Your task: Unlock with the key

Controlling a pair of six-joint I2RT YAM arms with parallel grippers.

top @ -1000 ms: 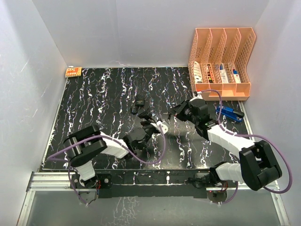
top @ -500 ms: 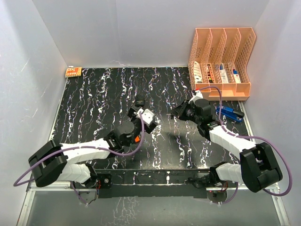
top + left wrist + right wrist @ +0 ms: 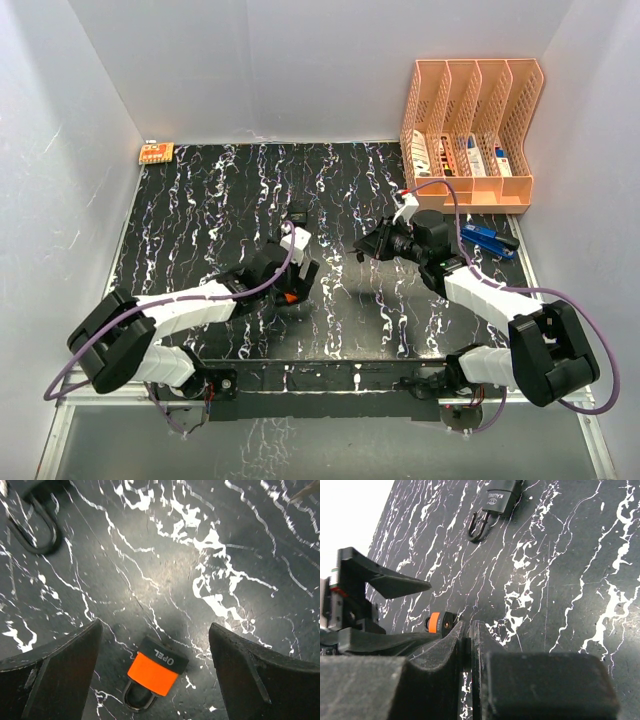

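Observation:
An orange and black padlock (image 3: 152, 672) marked OPEL lies flat on the black marbled table, shackle toward the camera. It also shows in the top view (image 3: 289, 296) and the right wrist view (image 3: 436, 622). My left gripper (image 3: 155, 628) is open just above it, one finger on each side, touching nothing; in the top view it (image 3: 292, 274) sits left of centre. My right gripper (image 3: 468, 626) is shut on a thin dark piece, the key, its blade sticking out past the fingertips. It hovers right of centre (image 3: 368, 248), pointing toward the padlock.
A second, all-black padlock (image 3: 297, 215) lies behind the orange one, also seen in the right wrist view (image 3: 497, 500). A peach file organizer (image 3: 470, 130) stands at the back right, a blue tool (image 3: 487, 238) lies before it. A small orange item (image 3: 155, 153) is at the back left.
My left arm swung left and its open gripper came down over the orange padlock. My right gripper shifted slightly left, still shut.

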